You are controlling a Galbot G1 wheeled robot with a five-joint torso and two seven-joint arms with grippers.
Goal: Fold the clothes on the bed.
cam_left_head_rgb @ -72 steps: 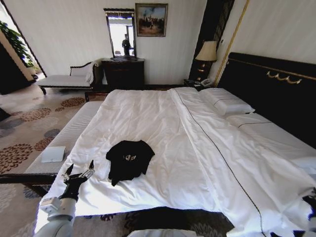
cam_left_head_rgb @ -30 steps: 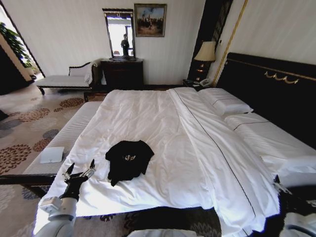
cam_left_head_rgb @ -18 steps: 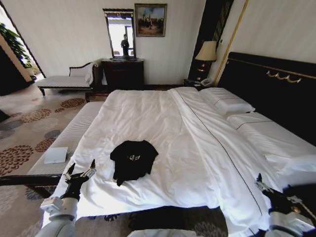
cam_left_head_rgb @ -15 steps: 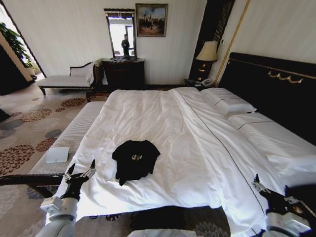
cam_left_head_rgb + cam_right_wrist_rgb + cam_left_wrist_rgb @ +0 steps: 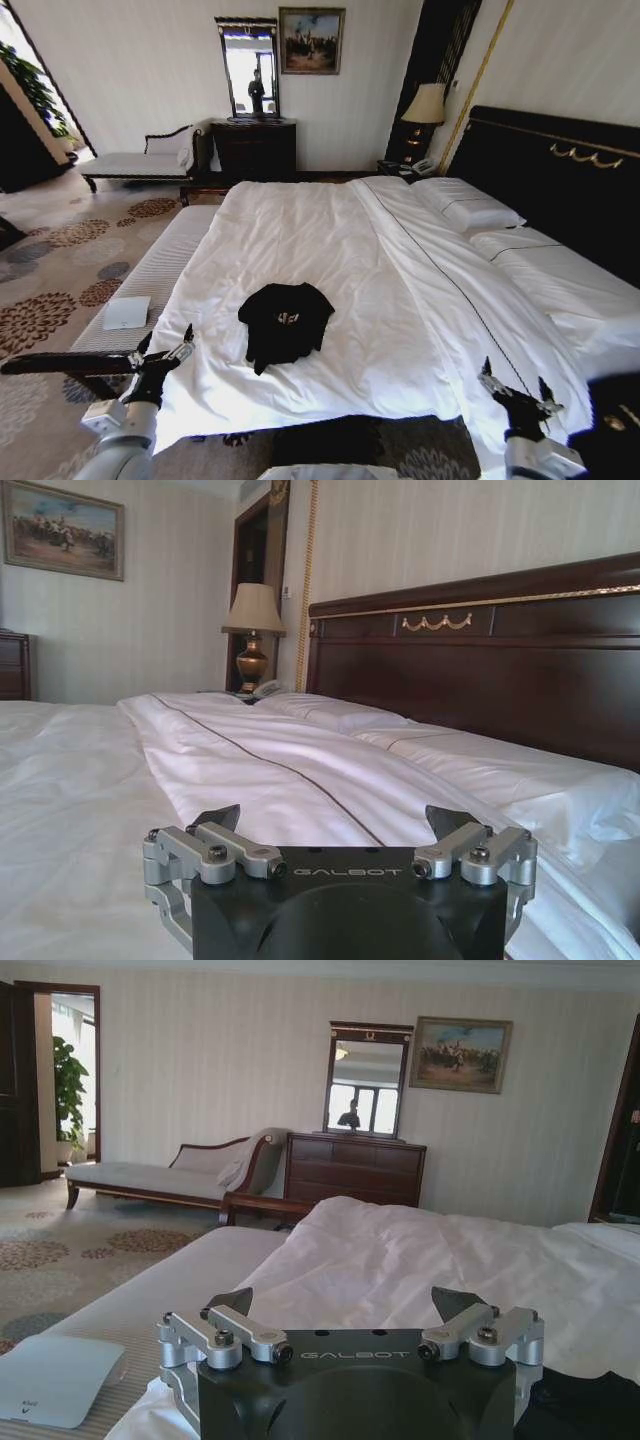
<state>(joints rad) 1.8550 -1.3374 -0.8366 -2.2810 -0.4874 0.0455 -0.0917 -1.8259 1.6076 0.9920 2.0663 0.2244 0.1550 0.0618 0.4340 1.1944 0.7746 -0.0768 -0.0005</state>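
The clothes (image 5: pixel 285 322), a black T-shirt with small white lettering, lie crumpled on the near left part of the bed (image 5: pixel 350 260), which has white sheets and a dark headboard (image 5: pixel 560 170). My left gripper (image 5: pixel 163 346) stands open at the bed's near left corner, left of the shirt and apart from it. A dark edge of the clothes (image 5: pixel 580 1405) shows beside the left gripper (image 5: pixel 345 1305) in the left wrist view. My right gripper (image 5: pixel 514 390) is open at the bed's near right edge, far from the shirt. The right gripper (image 5: pixel 338 820) faces the headboard (image 5: pixel 480 650) and pillows.
A pale ribbed bench (image 5: pixel 150 280) runs along the bed's left side with a white flat box (image 5: pixel 127 313) on it. A chaise (image 5: pixel 140 160), a dark dresser (image 5: pixel 252 150) with mirror and a lamp (image 5: pixel 424 110) stand at the far wall. Patterned carpet lies to the left.
The head view has shifted, so the bed and shirt sit slightly further right. My right gripper has come up into view at the bed's near right edge. The left gripper has stayed put.
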